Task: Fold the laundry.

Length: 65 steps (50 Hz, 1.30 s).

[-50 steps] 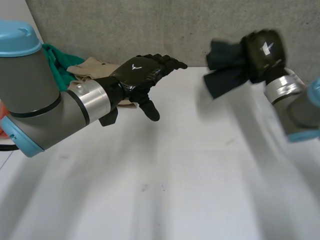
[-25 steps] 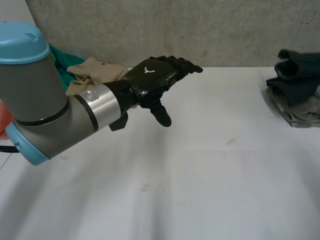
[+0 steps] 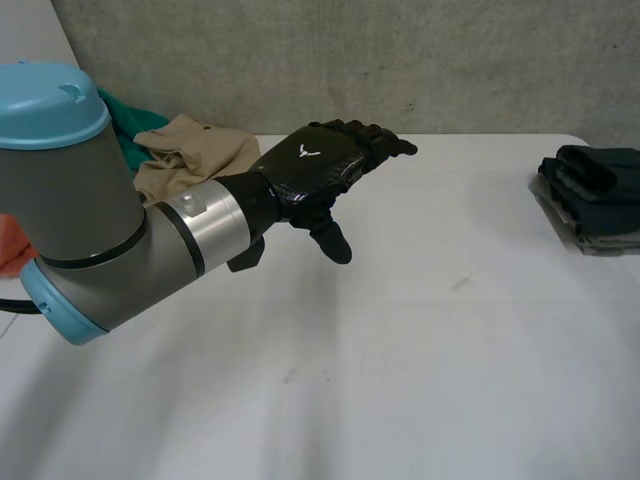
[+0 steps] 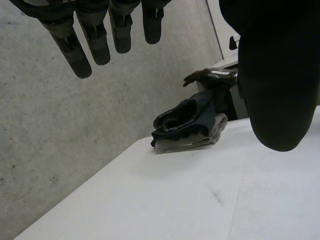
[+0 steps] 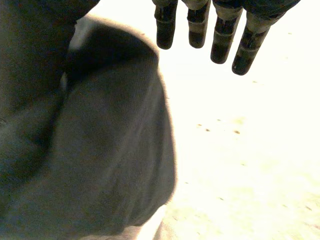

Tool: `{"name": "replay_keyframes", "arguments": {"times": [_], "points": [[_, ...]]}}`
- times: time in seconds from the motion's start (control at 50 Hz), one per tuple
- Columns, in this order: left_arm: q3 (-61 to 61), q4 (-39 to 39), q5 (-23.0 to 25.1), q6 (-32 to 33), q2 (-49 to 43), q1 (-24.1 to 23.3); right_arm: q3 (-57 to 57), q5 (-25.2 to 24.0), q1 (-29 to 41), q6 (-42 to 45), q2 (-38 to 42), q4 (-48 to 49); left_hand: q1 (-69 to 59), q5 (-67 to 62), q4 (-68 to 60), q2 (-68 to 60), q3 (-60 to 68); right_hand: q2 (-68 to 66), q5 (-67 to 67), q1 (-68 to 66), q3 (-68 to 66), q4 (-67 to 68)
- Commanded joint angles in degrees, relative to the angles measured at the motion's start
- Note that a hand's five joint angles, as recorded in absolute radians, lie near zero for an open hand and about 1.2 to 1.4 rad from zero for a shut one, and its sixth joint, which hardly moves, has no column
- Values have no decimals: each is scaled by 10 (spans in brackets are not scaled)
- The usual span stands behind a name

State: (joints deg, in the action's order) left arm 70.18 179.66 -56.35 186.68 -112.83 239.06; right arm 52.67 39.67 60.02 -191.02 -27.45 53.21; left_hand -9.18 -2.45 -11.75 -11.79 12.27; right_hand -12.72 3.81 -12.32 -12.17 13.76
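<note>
Currently left hand (image 3: pixel 318 162) and right hand (image 5: pixel 200 27) both show spread, empty fingers; the right one may snag the folded stack (image 3: pixel 592 195) at the desk's (image 3: pixel 400 350) right edge.

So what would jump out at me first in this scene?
Most likely the big grey left arm, its black left hand held open above the white table. At the table's right edge lies a neat stack of folded dark clothes; behind the arm, at the far left, sits a rumpled heap of tan and green laundry.
</note>
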Motion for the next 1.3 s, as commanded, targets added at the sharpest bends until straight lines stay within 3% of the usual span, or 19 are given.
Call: {"name": "replay_keyframes", "arguments": {"times": [0.02,0.12,0.14,0.2,0.22,0.3,0.34,0.38,0.46,0.48,0.54,0.58,0.66,0.72,0.84,0.92,1.08,1.3], "points": [[1,0,0,0,12,1,49,7,-59,75,-105,-195,-22,11,4,4,-9,27,-38,23,22,-38],[7,0,0,-1,18,3,67,39,-105,271,-141,-323,-20,12,5,6,-10,27,-38,23,22,-38],[7,0,0,-1,18,4,67,78,-123,342,-151,-357,-20,12,5,6,-10,27,-38,23,22,-38],[7,0,0,-2,22,6,60,152,-137,435,-163,-387,-20,12,5,6,-10,27,-38,23,22,-38],[6,0,0,-2,23,7,54,214,-138,485,-177,-394,-20,12,5,6,-10,27,-38,23,22,-38],[0,3,-3,-2,27,15,51,332,-123,527,-202,-381,-22,11,4,4,-9,27,-38,23,22,-38],[-5,10,-16,-4,31,27,54,354,-97,512,-219,-360,-24,9,2,2,-7,27,-38,23,22,-38],[-6,17,-29,-4,34,37,73,357,-50,478,-267,-326,-24,9,2,2,-7,27,-38,23,22,-38],[-11,50,-96,-4,47,66,147,347,30,400,-380,-260,-20,12,5,6,-10,27,-38,23,22,-38],[-13,74,-131,-1,49,77,162,342,41,386,-396,-250,-17,16,9,9,-14,27,-38,23,22,-38],[-13,141,-191,9,45,104,238,301,104,329,-457,-203,-15,17,10,11,-16,27,-38,23,22,-38],[-13,173,-204,15,39,129,297,261,162,292,-492,-177,-17,16,9,9,-14,27,-38,23,22,-38],[-21,213,-198,44,-5,215,388,206,263,278,-522,-149,-24,9,2,2,-7,27,-38,23,22,-38],[-56,204,-175,80,-69,265,426,192,320,288,-522,-151,-32,1,-6,-6,1,27,-38,23,22,-38],[-146,165,-95,169,-206,321,488,193,403,367,-488,-201,-54,-21,-28,-28,23,27,-38,23,22,-38],[-193,151,-83,198,-266,354,494,211,432,423,-459,-250,-73,-40,-47,-46,42,27,-38,23,22,-38],[-240,139,-78,203,-332,373,514,281,446,470,-430,-287,-99,-67,-74,-73,69,27,-38,23,22,-38],[-296,139,-80,242,-407,396,519,283,454,475,-413,-287,-131,-99,-106,-105,101,27,-38,23,22,-38]]}}
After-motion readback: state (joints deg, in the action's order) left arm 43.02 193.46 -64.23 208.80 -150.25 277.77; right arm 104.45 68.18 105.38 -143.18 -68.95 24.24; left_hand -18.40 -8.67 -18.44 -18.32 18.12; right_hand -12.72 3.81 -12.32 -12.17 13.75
